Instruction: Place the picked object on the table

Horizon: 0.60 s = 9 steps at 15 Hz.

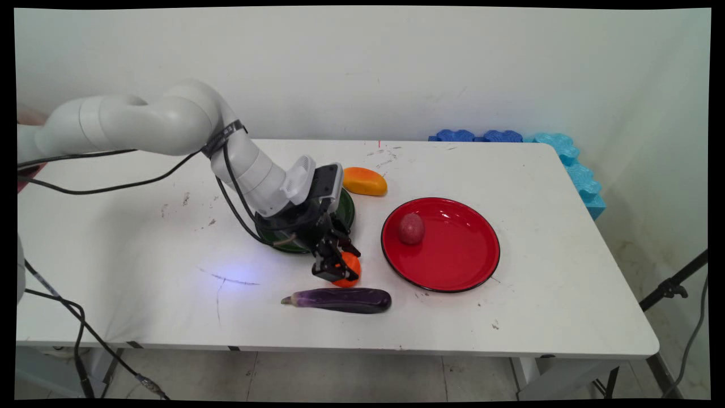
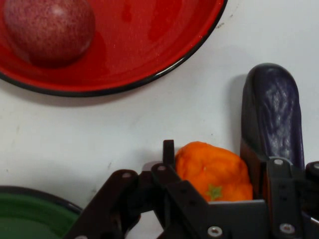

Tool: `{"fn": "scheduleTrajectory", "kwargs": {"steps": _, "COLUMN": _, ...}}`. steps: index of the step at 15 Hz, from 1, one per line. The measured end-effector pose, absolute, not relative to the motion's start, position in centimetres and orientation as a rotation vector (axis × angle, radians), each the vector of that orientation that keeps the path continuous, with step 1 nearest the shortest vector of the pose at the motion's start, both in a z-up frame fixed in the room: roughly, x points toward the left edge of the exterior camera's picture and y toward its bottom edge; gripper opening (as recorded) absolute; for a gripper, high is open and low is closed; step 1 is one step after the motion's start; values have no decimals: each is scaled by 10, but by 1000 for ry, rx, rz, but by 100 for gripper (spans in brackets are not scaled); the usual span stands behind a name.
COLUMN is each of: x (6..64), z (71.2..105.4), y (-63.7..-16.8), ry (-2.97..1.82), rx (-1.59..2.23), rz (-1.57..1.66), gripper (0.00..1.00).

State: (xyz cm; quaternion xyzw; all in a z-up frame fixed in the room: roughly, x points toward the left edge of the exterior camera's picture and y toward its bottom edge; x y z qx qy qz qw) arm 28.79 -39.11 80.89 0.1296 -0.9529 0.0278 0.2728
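Green plate (image 1: 345, 211) largely hidden under the wrist, only a sliver (image 2: 30, 214) showing in the hand view; gripper (image 1: 338, 271) low on the table (image 1: 141, 249), fingers closed around the orange fruit (image 1: 351, 266), itself half covered by the linkage; just in front of that fruit, a purple eggplant (image 1: 340, 300); behind it, a yellow-orange fruit (image 1: 365, 181); right of it, a red plate (image 1: 453, 255) holding a speckled red fruit (image 1: 411, 228).

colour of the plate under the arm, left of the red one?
Dark green plate, mostly hidden by the arm; clearest in the main view.
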Motion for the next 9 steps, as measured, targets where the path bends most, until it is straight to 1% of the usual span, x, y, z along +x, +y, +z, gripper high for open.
{"fn": "scheduleTrajectory", "kwargs": {"steps": 5, "x": 286, "z": 803, "y": -389, "ry": -2550, "rx": 352, "rz": 94, "gripper": 0}}
{"fn": "scheduleTrajectory", "kwargs": {"steps": 6, "x": 286, "z": 803, "y": -389, "ry": -2545, "rx": 353, "rz": 99, "gripper": 100}}
{"fn": "scheduleTrajectory", "kwargs": {"steps": 9, "x": 283, "z": 806, "y": -390, "ry": -2520, "rx": 349, "rz": 112, "gripper": 100}}
